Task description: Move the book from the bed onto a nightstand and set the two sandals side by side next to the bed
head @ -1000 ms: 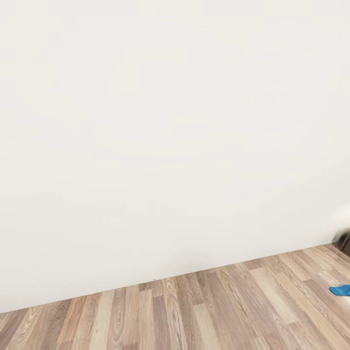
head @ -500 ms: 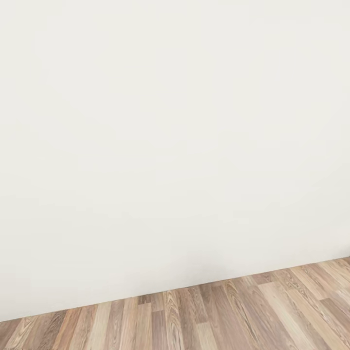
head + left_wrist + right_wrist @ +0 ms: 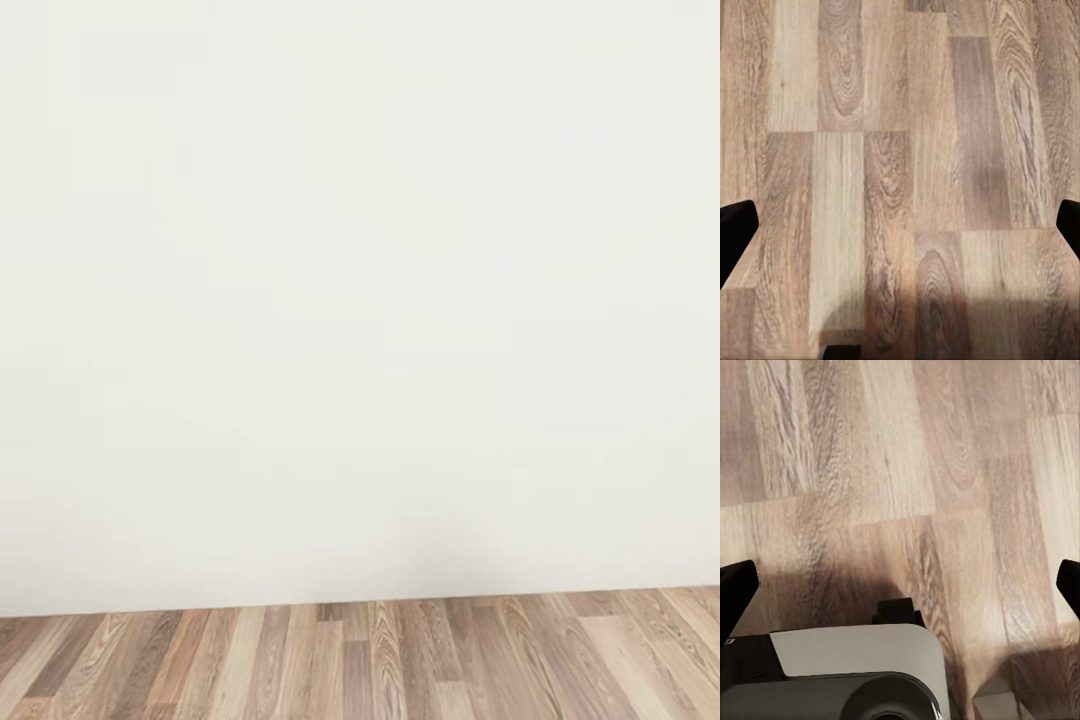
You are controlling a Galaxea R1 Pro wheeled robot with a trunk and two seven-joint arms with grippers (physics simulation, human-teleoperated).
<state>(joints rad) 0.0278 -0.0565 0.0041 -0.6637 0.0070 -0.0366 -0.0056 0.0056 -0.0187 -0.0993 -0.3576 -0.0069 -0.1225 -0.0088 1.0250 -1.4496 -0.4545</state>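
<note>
Head view: a plain white wall is occupying most of the frame. A strip of light wood-plank floor is running along its base. The frames are giving no position for the book, the bed, the nightstand or the sandals.

Left wrist view: the left gripper is pointing down at the floor. Its two dark fingertips are sitting at opposite edges of the frame, so the jaws are standing wide open with nothing between them.

Right wrist view: the right gripper is also facing the floor. Its dark fingertips are sitting far apart, jaws open and holding nothing. A grey and black part of the robot body is lying below the gripper.
</note>
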